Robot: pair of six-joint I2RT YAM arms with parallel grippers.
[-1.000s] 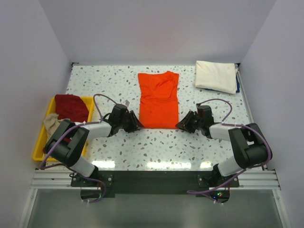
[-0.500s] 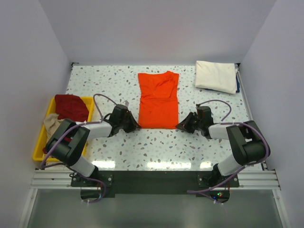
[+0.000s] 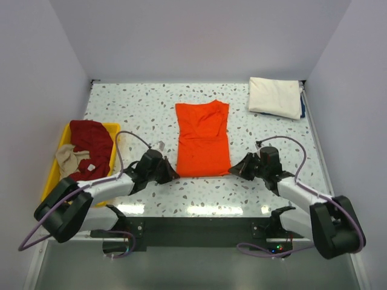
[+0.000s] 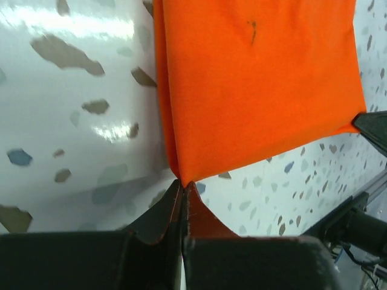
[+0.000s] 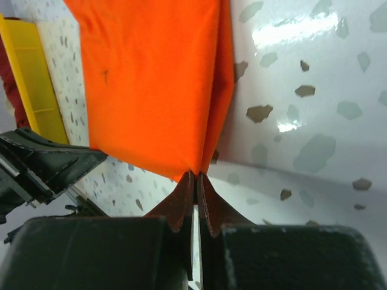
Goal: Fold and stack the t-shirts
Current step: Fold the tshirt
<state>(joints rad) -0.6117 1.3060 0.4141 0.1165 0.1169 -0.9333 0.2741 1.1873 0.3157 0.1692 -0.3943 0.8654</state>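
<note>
I have both grippers clamped on the orange t-shirt (image 3: 202, 140). It lies flat in the middle of the speckled surface (image 3: 133, 109), folded into a tall narrow rectangle with the collar end away from the arm bases.

The left gripper (image 3: 173, 174) is at the shirt's near left corner and the right gripper (image 3: 233, 173) is at its near right corner. Both sit low on the surface and point in toward the shirt from either side.

In the left wrist view the fingertips (image 4: 163, 212) are pressed together with the corner of orange cloth pinched between them. No gap shows, and the cloth fans out from the tips. The folded edge shows as two layers along the left side. The tip of the other gripper shows at the far corner, at the right edge of this view.

The right wrist view is the same. The fingertips (image 5: 176, 204) are closed tight on the orange corner, with the layered edge running up the right side and the left gripper visible across the hem.

The cream-white t-shirt (image 3: 275, 96) lies folded at the far right corner of the surface, well apart from both grippers. The dark red t-shirt (image 3: 91, 138) and the beige t-shirt (image 3: 69, 158) are bunched in the yellow tray (image 3: 51, 180) at the left edge, with the red one lying inside the tray's right rim.
</note>
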